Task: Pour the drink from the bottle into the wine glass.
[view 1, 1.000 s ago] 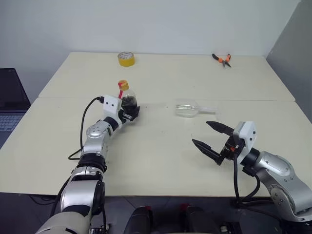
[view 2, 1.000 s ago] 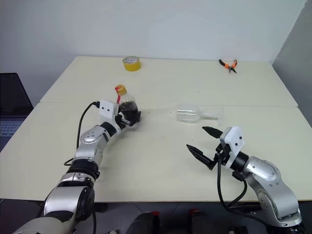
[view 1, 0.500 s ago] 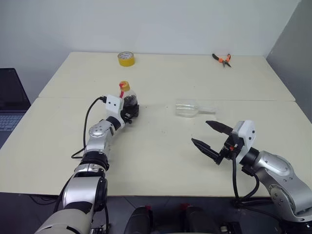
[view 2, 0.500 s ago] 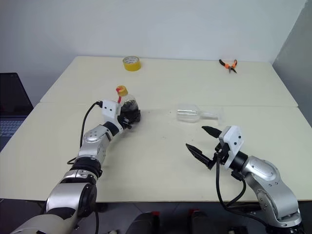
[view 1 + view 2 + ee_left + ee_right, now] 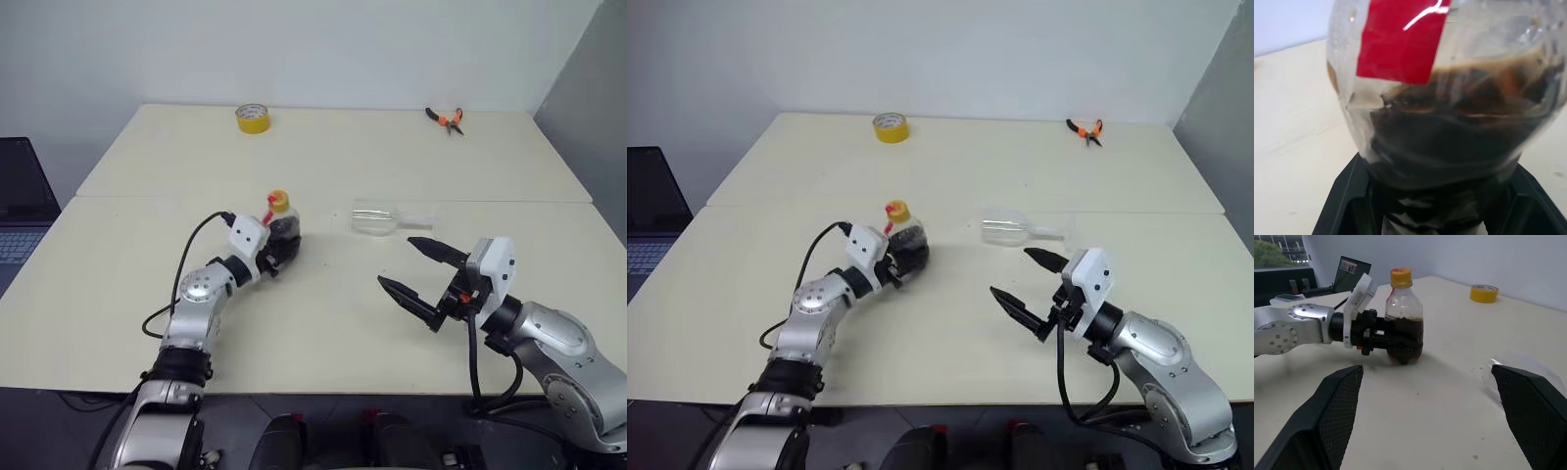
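Two cream tables (image 5: pixel 323 323) pushed together fill the scene, under a plain white wall. Your left claw (image 5: pixel 282 247) is clamped on the lower body of the small clear plastic bottle (image 5: pixel 282 223) with red label and yellow screw cap (image 5: pixel 278 199); the bottle stands upright between its fingers, and the dark brown drink (image 5: pixel 1404 335) fills about the lower half. Your right claw (image 5: pixel 413 279) hangs above the table with its two black fingers wide apart and nothing between them.

The clear stemmed wine glass (image 5: pixel 377 216) is lying on its side, beyond the right claw and to the right of the left claw, apart from both. Far behind the left claw lies a yellow tape roll (image 5: pixel 253 118), and far behind the right claw lie orange-handled pliers (image 5: pixel 446 118).

Two things could go wrong, I think. The cap looks to be on, so nothing can pour until it is taken off. The glass is lying down, so you must stand it up first; it is round and can roll away if a finger pushes its bowl, and any drink poured now would spill on the table.
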`<move>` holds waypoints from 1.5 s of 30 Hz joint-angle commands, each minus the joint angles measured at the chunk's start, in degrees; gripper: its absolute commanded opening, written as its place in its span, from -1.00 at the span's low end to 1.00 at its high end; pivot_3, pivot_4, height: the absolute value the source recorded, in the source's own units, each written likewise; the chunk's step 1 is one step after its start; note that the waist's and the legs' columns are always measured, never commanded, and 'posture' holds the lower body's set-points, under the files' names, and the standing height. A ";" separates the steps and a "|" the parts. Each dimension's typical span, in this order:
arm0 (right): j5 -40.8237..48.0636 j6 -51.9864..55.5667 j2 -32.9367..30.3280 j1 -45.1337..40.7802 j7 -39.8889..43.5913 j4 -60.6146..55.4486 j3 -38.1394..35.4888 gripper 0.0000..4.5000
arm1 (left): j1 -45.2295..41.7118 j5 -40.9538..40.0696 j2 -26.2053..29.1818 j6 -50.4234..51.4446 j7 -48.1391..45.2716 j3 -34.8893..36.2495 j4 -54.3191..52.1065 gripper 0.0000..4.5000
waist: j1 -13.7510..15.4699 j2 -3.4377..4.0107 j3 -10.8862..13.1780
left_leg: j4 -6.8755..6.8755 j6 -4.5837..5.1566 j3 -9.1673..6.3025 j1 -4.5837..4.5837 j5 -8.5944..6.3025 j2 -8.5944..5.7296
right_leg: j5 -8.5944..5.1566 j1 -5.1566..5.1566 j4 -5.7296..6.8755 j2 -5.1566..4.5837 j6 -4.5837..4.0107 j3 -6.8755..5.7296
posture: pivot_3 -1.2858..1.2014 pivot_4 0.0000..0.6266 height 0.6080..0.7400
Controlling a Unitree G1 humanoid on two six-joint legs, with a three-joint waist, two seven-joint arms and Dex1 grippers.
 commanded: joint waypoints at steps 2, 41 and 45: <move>2.77 3.83 -0.37 -1.91 -4.11 -6.23 -1.74 1.00 | 3.11 0.36 0.34 4.95 -0.43 -3.30 -14.36 -0.09 | 0.03 0.00 0.00 | 0.00 0.00 0.00 0.00 0.00 0.00 | 0.00 0.01 0.00 0.00 0.00 0.00 | 0.03 -0.52 1.00; 9.12 15.37 -1.90 -12.56 -12.90 -6.44 0.02 1.00 | -3.41 -1.66 -6.71 9.87 -12.43 -15.86 -13.95 -0.12 | 0.97 0.03 0.02 | 0.01 0.03 -0.01 -0.05 -0.01 -0.02 | 0.00 0.00 -0.11 0.09 0.02 0.03 | 0.03 -0.52 1.00; 7.28 15.50 -1.61 -13.58 -13.51 -4.23 1.05 1.00 | -3.42 -1.26 -6.89 9.11 -12.51 -16.30 -13.72 -0.12 | 0.98 0.04 0.03 | 0.01 0.03 -0.01 -0.05 -0.01 -0.02 | 0.00 0.00 -0.10 0.09 0.02 0.02 | 0.03 -0.52 1.00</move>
